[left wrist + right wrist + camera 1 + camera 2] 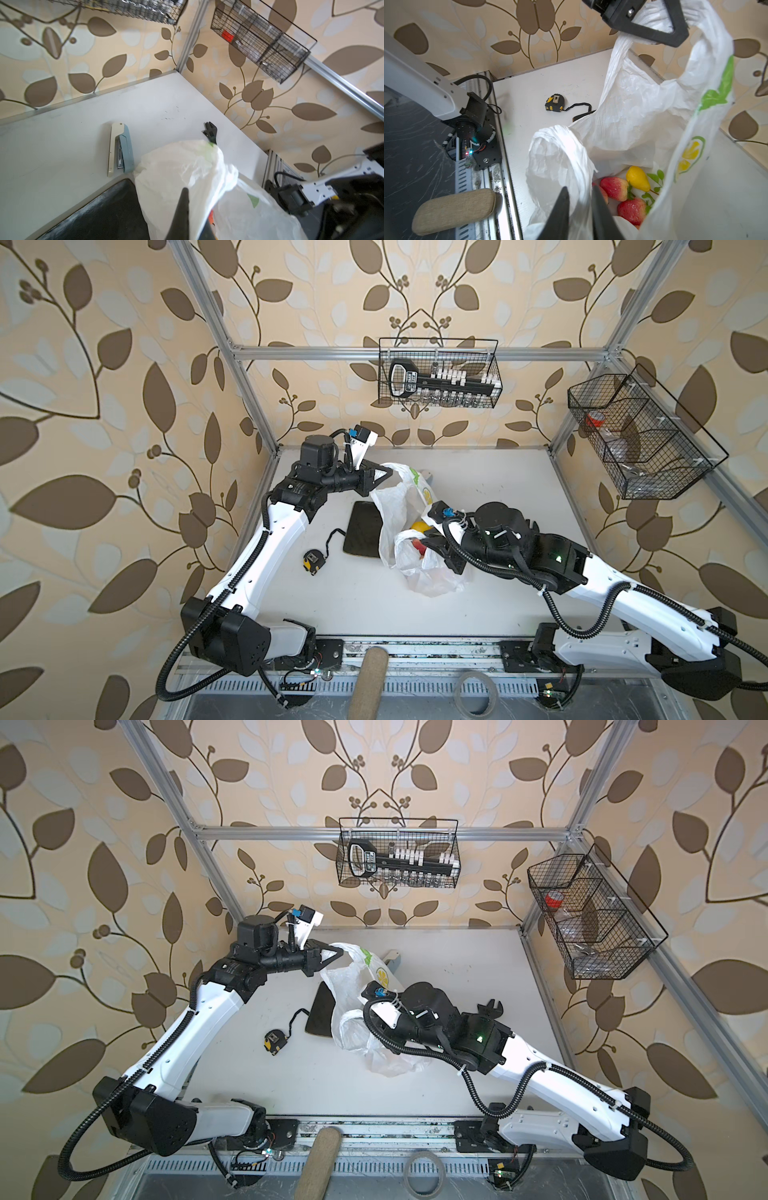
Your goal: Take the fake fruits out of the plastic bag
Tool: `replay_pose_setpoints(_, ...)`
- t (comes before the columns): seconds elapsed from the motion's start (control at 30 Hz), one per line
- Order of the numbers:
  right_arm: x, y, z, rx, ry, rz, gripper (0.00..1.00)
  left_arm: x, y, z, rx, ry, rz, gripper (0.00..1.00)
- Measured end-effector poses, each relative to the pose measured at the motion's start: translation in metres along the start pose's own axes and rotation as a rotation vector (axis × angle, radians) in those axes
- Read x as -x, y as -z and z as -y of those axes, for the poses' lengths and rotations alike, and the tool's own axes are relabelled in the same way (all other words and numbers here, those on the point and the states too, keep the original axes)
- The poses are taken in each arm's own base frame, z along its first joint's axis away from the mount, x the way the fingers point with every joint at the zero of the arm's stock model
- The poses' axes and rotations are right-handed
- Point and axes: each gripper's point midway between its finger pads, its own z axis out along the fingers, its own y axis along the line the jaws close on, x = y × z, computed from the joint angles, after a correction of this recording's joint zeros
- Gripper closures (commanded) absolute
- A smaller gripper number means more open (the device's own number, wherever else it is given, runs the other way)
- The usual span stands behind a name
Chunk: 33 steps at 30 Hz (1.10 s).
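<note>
While the right jaws, low in the right wrist view, pinch a bunched fold of the plastic bag [633, 116], fake strawberries [614, 187] and a yellow pear [637, 179] lie inside it at lower right. Farther back, at upper right, the left jaws clamp tight on the bag's handle, holding it raised above the surface [529, 93].

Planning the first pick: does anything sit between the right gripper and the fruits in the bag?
Only bag film. The right gripper is pinching a rim fold of the plastic bag. Past that fold the mouth, held up by the left gripper, is open, and the fake fruits lie uncovered at the bottom.
</note>
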Motion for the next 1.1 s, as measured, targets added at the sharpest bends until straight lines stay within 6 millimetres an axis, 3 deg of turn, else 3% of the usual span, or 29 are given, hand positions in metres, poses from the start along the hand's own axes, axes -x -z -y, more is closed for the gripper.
replay_pose_setpoints(0.17,0.018,0.010,0.018,-0.088,0.038,0.088,1.00,0.022,-0.001,-0.013,0.081,0.074,0.089,1.00)
replay_pose_setpoints(0.33,0.036,0.021,0.066,-0.226,-0.015,0.185,1.00,0.050,-0.011,-0.022,0.110,0.145,0.169,1.00)
replay_pose_setpoints(0.57,0.052,0.045,0.152,-0.406,-0.128,0.309,1.00,0.079,-0.057,-0.025,0.085,0.195,0.208,1.00)
replay_pose_setpoints(0.8,0.046,0.048,0.194,-0.447,-0.181,0.326,1.00,0.086,-0.097,-0.035,0.096,0.253,0.234,1.00)
replay_pose_setpoints(0.9,0.044,0.054,0.202,-0.455,-0.202,0.344,1.00,0.081,-0.102,-0.040,0.112,0.272,0.225,1.00)
replay_pose_setpoints(1.0,0.036,0.054,0.191,-0.412,-0.231,0.346,1.00,0.075,-0.101,-0.043,0.123,0.277,0.223,1.00)
replay_pose_setpoints(1.1,0.014,0.050,0.176,-0.355,-0.293,0.324,1.00,0.046,-0.096,-0.046,0.146,0.302,0.181,1.00)
